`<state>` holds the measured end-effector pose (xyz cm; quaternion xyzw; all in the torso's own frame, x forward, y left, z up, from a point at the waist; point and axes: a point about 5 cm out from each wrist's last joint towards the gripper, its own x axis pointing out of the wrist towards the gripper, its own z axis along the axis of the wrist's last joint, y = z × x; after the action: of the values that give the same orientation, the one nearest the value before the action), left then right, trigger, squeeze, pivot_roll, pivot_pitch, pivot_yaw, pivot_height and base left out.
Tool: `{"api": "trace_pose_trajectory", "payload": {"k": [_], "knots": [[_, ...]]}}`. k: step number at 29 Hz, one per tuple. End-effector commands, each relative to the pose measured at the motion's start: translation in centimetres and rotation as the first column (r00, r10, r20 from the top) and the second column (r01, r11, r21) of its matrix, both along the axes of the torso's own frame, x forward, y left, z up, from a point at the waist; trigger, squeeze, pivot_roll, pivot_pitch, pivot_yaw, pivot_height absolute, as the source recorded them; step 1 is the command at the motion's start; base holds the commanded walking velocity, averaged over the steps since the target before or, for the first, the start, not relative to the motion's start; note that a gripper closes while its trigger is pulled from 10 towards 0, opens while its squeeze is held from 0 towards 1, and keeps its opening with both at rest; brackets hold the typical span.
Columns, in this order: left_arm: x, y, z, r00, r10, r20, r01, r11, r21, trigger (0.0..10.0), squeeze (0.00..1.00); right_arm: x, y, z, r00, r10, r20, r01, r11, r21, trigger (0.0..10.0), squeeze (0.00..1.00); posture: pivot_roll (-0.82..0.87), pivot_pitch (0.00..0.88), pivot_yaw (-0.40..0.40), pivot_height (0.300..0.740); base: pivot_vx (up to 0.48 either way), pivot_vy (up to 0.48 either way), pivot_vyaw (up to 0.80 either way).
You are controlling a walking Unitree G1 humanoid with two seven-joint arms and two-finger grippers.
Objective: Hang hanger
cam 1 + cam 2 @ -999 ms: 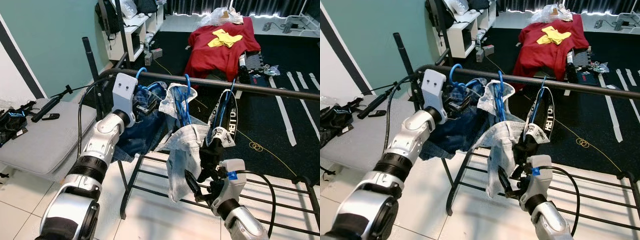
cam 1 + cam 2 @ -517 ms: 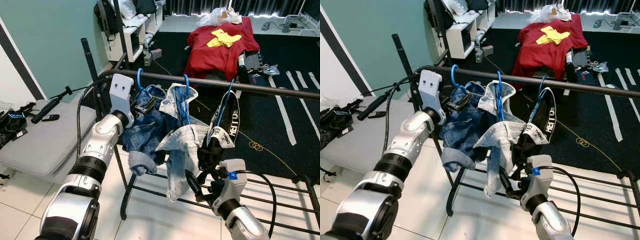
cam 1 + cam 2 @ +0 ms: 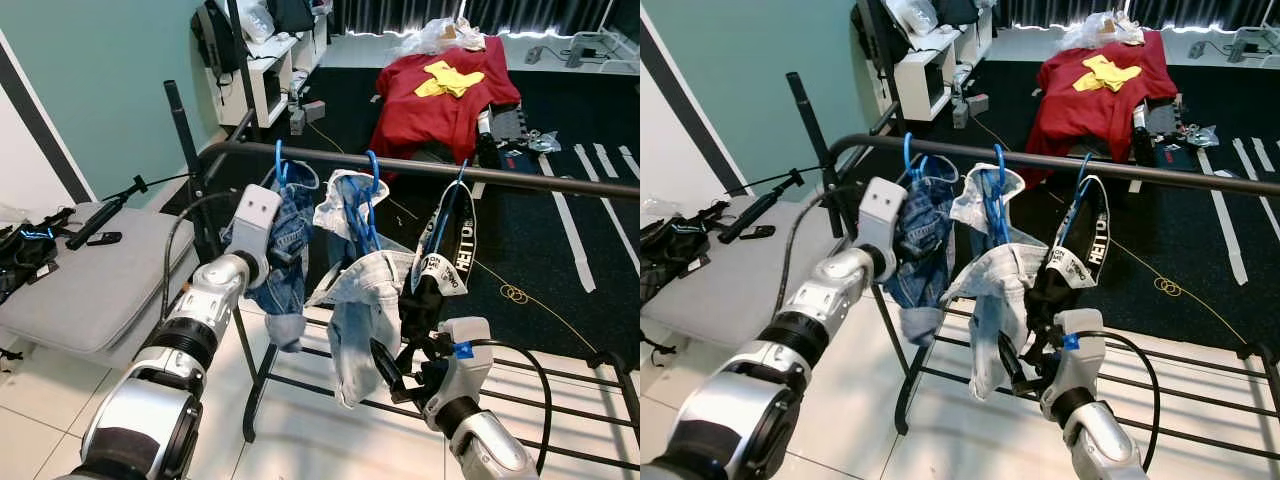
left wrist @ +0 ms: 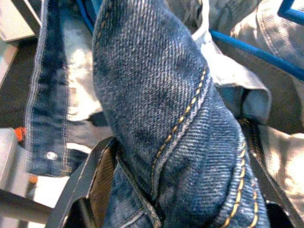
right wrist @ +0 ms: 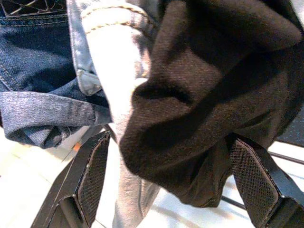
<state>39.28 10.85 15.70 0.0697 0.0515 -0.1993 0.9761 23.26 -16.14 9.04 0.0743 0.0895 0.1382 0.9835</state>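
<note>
Denim hangs limp from the blue hanger, whose hook sits over the rail; the jeans look heavy and floppy, so the stiff plastic hook is likely the better hold. Left hand is spread with jeans fabric between its fingers. Right hand is spread around a black garment.

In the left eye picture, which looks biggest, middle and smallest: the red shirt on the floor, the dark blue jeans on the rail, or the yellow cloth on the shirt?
1. Red shirt, though it lies farther away.
2. Dark blue jeans, nearer the camera, so this ranking is unsure.
3. Yellow cloth, clearly smallest.
</note>
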Motion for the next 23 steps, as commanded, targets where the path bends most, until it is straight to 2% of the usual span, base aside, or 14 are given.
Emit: {"api": "trace_pose_trajectory", "payload": {"k": [1,6,11,12,15,16,20,21,22,23], "knots": [[-0.1,0.4,-0.8,0.999,0.012,-0.043,-0.011,1.0,0.021,0.0,0.0,-0.2,-0.1,-0.4,1.0,-0.009,-0.009,0.009,1.0,-0.007,10.0,0.0,-0.12,0.061,0.093,0.74,0.0,0.0,0.0],[0.3,1.5,-0.2,0.998,0.056,-0.022,-0.055,0.998,0.027,0.0,0.0,-0.1,-0.1,-0.4,1.0,-0.012,-0.01,0.012,1.0,-0.006,10.0,0.0,-0.12,0.059,0.092,0.74,0.0,0.0,0.0],[0.3,1.5,-0.2,0.998,0.056,-0.022,-0.055,0.998,0.027,0.0,0.0,-0.1,-0.1,-0.4,1.0,-0.012,-0.01,0.012,1.0,-0.006,10.0,0.0,-0.12,0.059,0.092,0.74,0.0,0.0,0.0],[0.5,2.1,0.2,0.997,0.083,-0.007,-0.083,0.996,0.031,0.0,0.0,-0.1,-0.1,-0.4,1.0,-0.012,-0.011,0.011,1.0,-0.007,10.0,0.0,-0.12,0.057,0.091,0.74,0.0,0.0,0.0],[0.5,2.1,0.2,0.997,0.083,-0.007,-0.083,0.996,0.031,0.0,0.0,-0.1,-0.1,-0.4,1.0,-0.012,-0.011,0.011,1.0,-0.007,10.0,0.0,-0.12,0.057,0.091,0.74,0.0,0.0,0.0],[0.8,3.3,1.5,0.992,0.119,0.041,-0.119,0.993,-0.001,0.0,0.0,-0.1,-0.1,-0.4,1.0,-0.01,-0.013,0.01,1.0,-0.008,10.0,0.0,-0.12,0.056,0.09,0.74,0.0,0.0,0.0],[0.8,3.3,1.5,0.992,0.119,0.041,-0.119,0.993,-0.001,0.0,0.0,-0.1,-0.1,-0.4,1.0,-0.01,-0.013,0.01,1.0,-0.008,10.0,0.0,-0.12,0.056,0.09,0.74,0.0,0.0,0.0],[0.9,4.5,3.2,0.99,0.093,0.104,-0.084,0.992,-0.091,0.0,0.0,-0.1,-0.1,-0.4,1.0,-0.012,-0.013,0.012,1.0,-0.007,10.0,0.0,-0.12,0.06,0.094,0.74,0.0,0.0,0.0],[0.2,7.3,3.8,0.987,0.075,0.145,-0.051,0.986,-0.159,0.0,0.0,-0.1,-0.2,-0.4,1.0,-0.015,-0.014,0.014,1.0,-0.002,10.0,0.0,-0.11,0.07,0.084,0.74,0.0,0.0,0.0],[0.2,7.3,3.8,0.987,0.075,0.145,-0.051,0.986,-0.159,0.0,0.0,-0.1,-0.2,-0.4,1.0,-0.015,-0.014,0.014,1.0,-0.002,10.0,0.0,-0.11,0.07,0.084,0.74,0.0,0.0,0.0]]}}
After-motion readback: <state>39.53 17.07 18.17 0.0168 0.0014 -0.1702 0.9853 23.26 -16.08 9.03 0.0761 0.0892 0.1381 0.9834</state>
